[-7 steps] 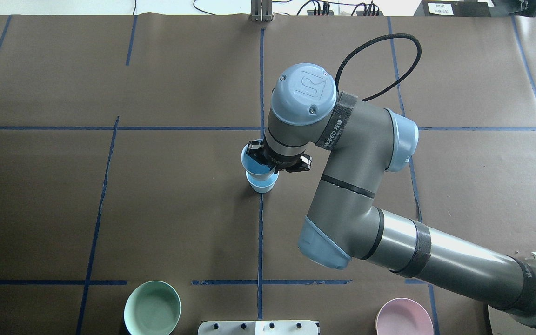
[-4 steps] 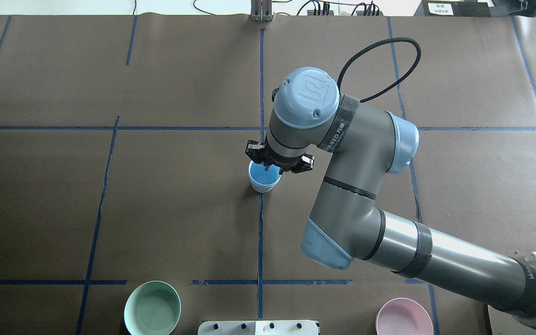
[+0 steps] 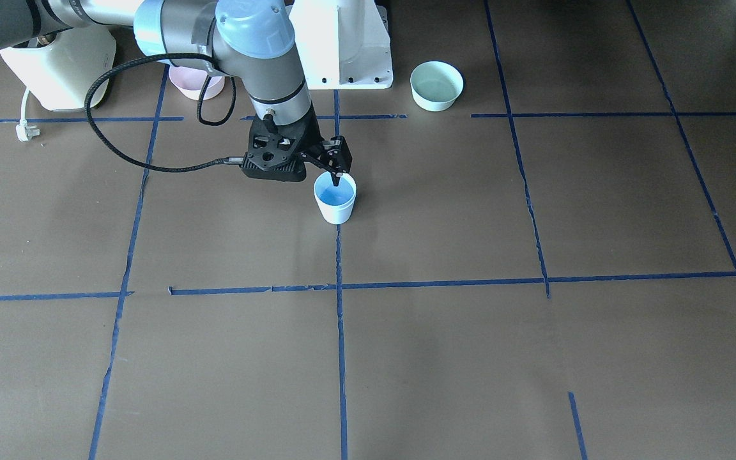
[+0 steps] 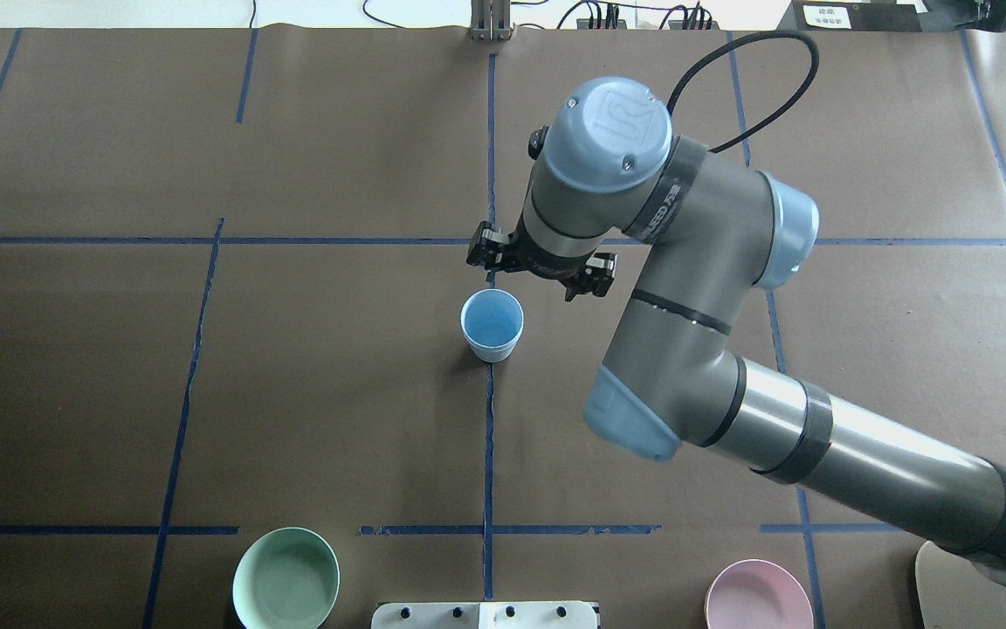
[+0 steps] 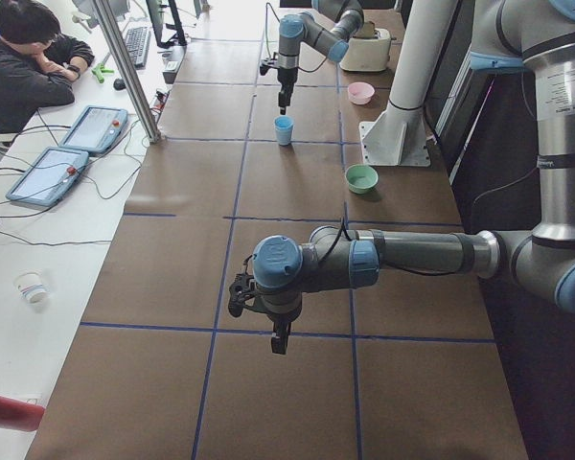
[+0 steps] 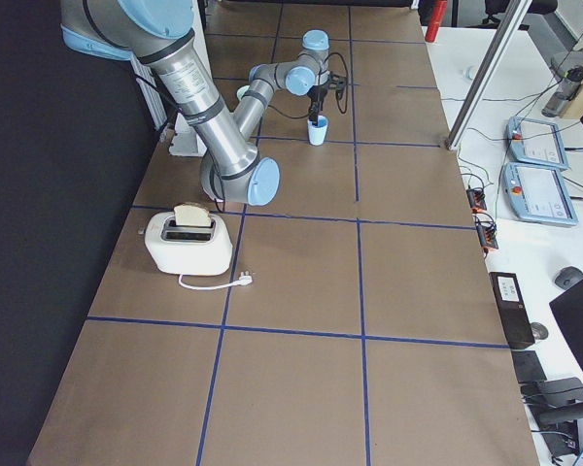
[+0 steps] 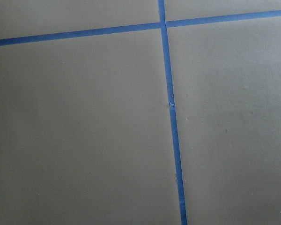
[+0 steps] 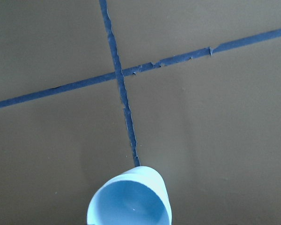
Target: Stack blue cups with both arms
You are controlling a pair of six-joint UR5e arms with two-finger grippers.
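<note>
The blue cups (image 4: 492,326) stand as one nested stack, upright, on the blue tape line at the table's middle; they also show in the front view (image 3: 335,199), the side views (image 5: 284,129) (image 6: 317,132) and at the bottom of the right wrist view (image 8: 129,199). Only the upper cup's bright blue inside shows. My right gripper (image 4: 540,265) hangs open and empty above the stack, a little to its far side (image 3: 326,171). My left gripper (image 5: 279,343) shows only in the left side view, low over bare table far from the cups; I cannot tell whether it is open.
A mint-green bowl (image 4: 285,578) and a pink bowl (image 4: 758,596) sit near the robot's edge, either side of the white pedestal (image 3: 341,45). A toaster (image 6: 188,240) stands on the robot's right. An operator sits beyond the far edge.
The right gripper lowered the held cup into the standing cup, let it go, then rose and drew back toward the far side. The cups now stand nested.
</note>
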